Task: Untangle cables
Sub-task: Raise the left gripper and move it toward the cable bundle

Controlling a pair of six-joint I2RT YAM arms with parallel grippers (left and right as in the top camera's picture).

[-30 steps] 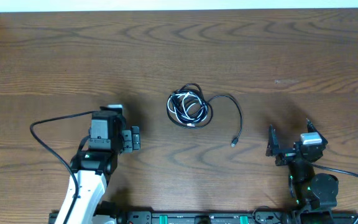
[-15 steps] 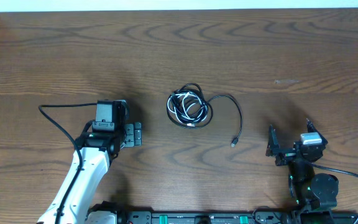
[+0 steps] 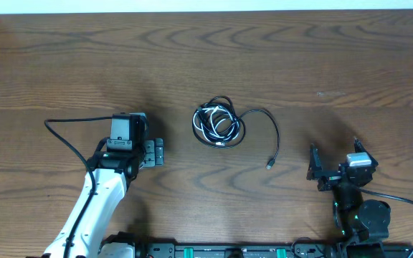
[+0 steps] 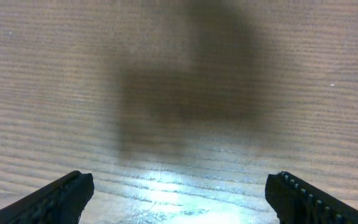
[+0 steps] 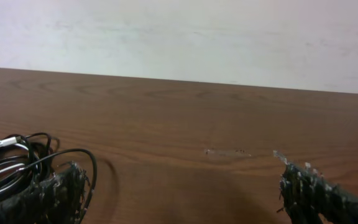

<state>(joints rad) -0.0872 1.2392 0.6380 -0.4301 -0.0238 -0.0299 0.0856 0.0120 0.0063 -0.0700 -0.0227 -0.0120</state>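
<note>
The cables (image 3: pixel 219 125) lie in a small tangled coil of black cords and one white cord at the table's middle. One black cord (image 3: pixel 272 135) arcs out to the right and ends in a plug (image 3: pixel 269 165). The coil also shows at the left of the right wrist view (image 5: pixel 11 165). My left gripper (image 3: pixel 153 153) is open and empty, left of the coil; in the left wrist view (image 4: pixel 179 196) only bare wood lies between its fingers. My right gripper (image 3: pixel 333 163) is open and empty, right of the plug, near the front edge.
The wooden table (image 3: pixel 206 64) stretches back to a white wall (image 5: pixel 179 37). The left arm's thick black cable (image 3: pixel 63 132) loops over the table at the left. A small pale scuff (image 5: pixel 225 151) marks the wood on the right.
My left arm has swung up and slightly right, toward the coil, mostly in the first half second. The cables and the right arm have not moved.
</note>
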